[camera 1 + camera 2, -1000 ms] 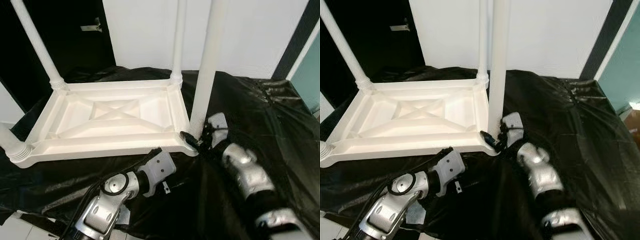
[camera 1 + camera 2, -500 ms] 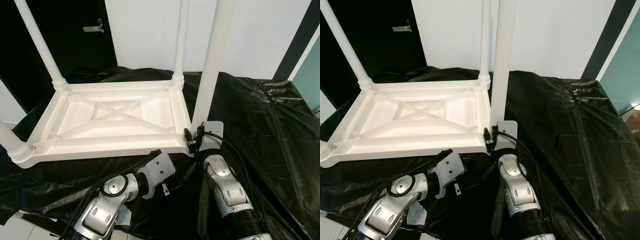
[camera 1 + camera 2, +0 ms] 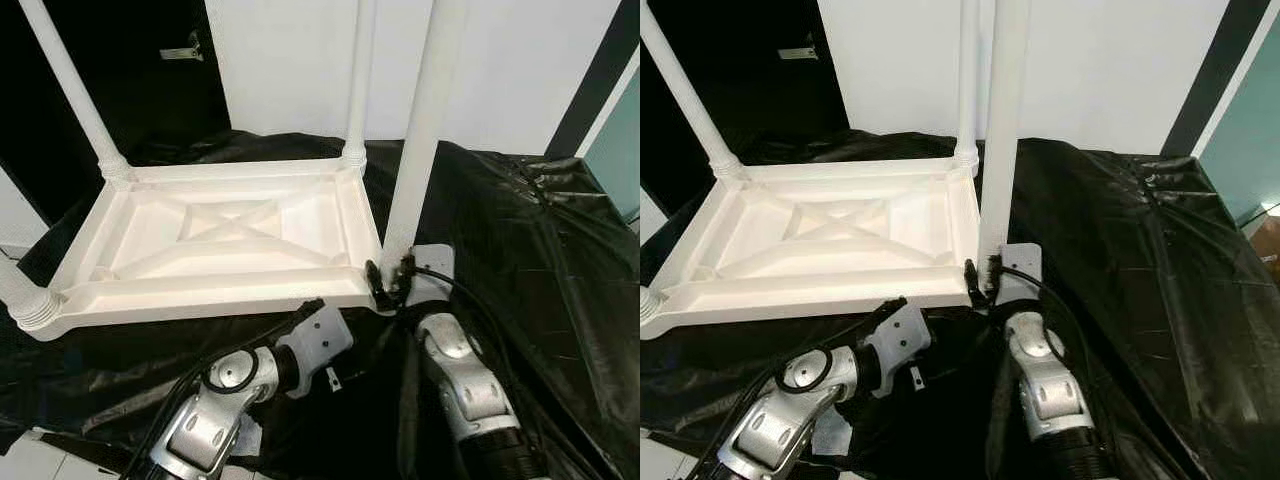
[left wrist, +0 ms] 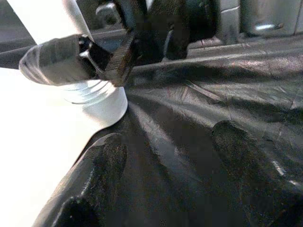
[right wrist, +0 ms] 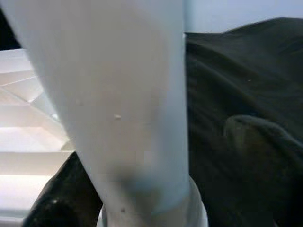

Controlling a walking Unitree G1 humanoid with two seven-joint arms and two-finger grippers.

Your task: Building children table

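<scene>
A white children's table (image 3: 230, 235) lies upside down on a black plastic sheet (image 3: 500, 220), with its legs pointing up. My right gripper (image 3: 390, 283) is at the base of the near right leg (image 3: 415, 150). It is open, with its fingers either side of the leg; in the right wrist view one finger (image 5: 57, 198) lies against the leg (image 5: 123, 118) and the other finger (image 5: 258, 151) stands off it. My left gripper (image 4: 165, 156) is open and holds nothing. It sits low by the table's near edge (image 3: 313, 305), pointing at that same leg's base (image 4: 97, 97).
A white wall (image 3: 500, 70) stands behind the table, with a dark doorway (image 3: 130, 70) at the back left. The sheet is crumpled and spreads to the right. A pale floor strip (image 3: 25, 460) shows at the lower left.
My right forearm has swung from lying out to the right to standing nearly straight below the leg, with the gripper staying at the leg's base. The left arm has hardly moved.
</scene>
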